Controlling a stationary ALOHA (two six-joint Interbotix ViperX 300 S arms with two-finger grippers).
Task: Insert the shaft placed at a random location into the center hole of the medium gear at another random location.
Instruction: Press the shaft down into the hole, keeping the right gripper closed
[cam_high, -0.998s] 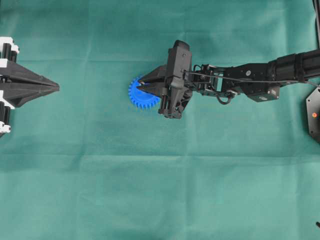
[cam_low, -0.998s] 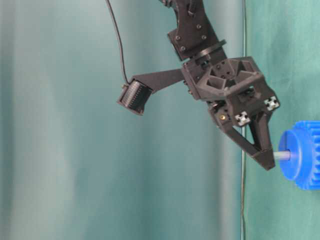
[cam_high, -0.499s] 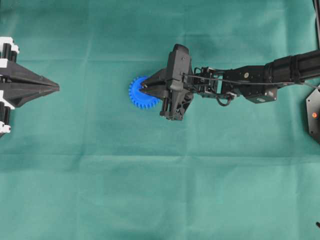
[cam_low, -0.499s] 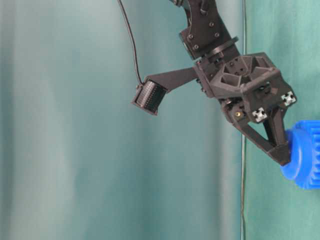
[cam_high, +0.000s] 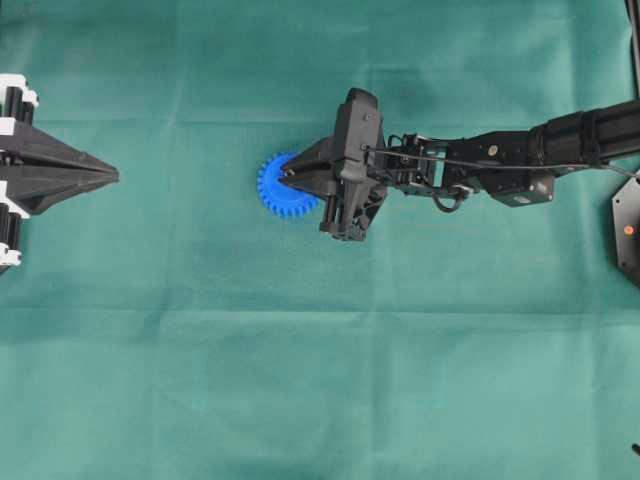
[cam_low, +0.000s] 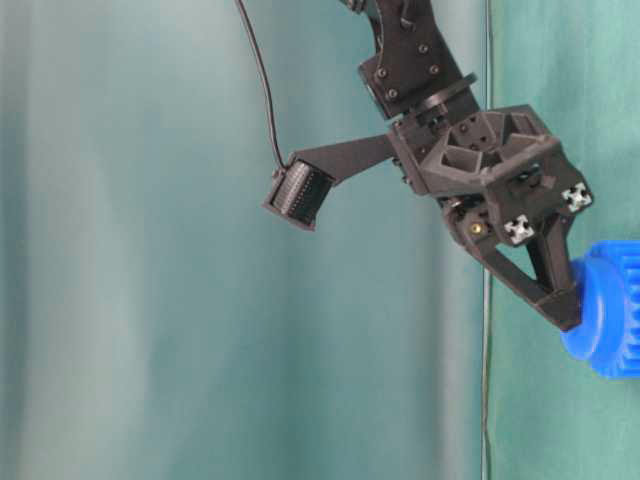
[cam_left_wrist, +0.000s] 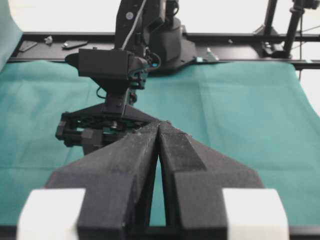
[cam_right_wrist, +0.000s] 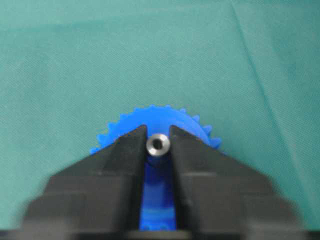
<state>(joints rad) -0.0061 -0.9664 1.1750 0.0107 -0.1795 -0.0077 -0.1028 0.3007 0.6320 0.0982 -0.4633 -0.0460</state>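
Note:
The blue medium gear (cam_high: 275, 190) lies flat on the green cloth, left of centre. My right gripper (cam_high: 283, 173) is over it, shut on the silver shaft (cam_right_wrist: 158, 145), whose hollow top end shows between the fingertips. In the table-level view the fingertips (cam_low: 565, 305) touch the gear's raised hub (cam_low: 600, 315), and no shaft length shows between them. The center hole is hidden under the shaft and fingers. The gear also shows in the right wrist view (cam_right_wrist: 155, 117). My left gripper (cam_high: 115, 176) is shut and empty at the far left, well away from the gear.
The green cloth (cam_high: 320, 380) covers the whole table. A black device with a red light (cam_high: 627, 228) sits at the right edge. The right arm (cam_high: 500, 160) stretches in from the right. A black frame rail (cam_left_wrist: 225, 37) runs along the table's far edge.
The right gripper has come down onto the gear. The stretch of shaft that showed between fingertips and hub one second ago is gone from sight. Nothing has moved in the last half second.

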